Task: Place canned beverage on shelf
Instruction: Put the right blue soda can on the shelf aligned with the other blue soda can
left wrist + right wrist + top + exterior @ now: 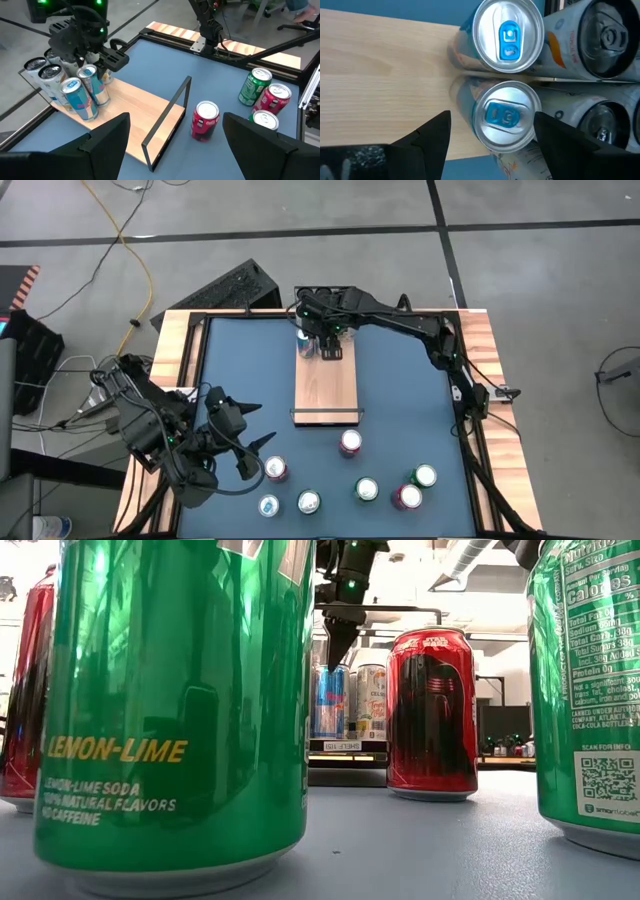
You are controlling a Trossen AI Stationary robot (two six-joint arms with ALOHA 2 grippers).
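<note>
The pale, smooth-grained wooden plank shelf [327, 390] lies lengthwise on the matte blue surface [240, 380], a thin black wire rail [167, 122] standing at its near short end. Slim aluminium cans with blue tabs [507, 116] and wider silver cans cluster at its far end; the arm hides them from above. The right gripper [331, 350] hangs tilted down over one blue-tabbed can, fingers spread wide on either side, not gripping it. The left gripper [262, 453] waits near the front left corner, jaws wide and holding nothing. Glossy loose cans, red [350, 443] and green [367, 490], stand before the shelf; in the low view two green ones are cut off.
</note>
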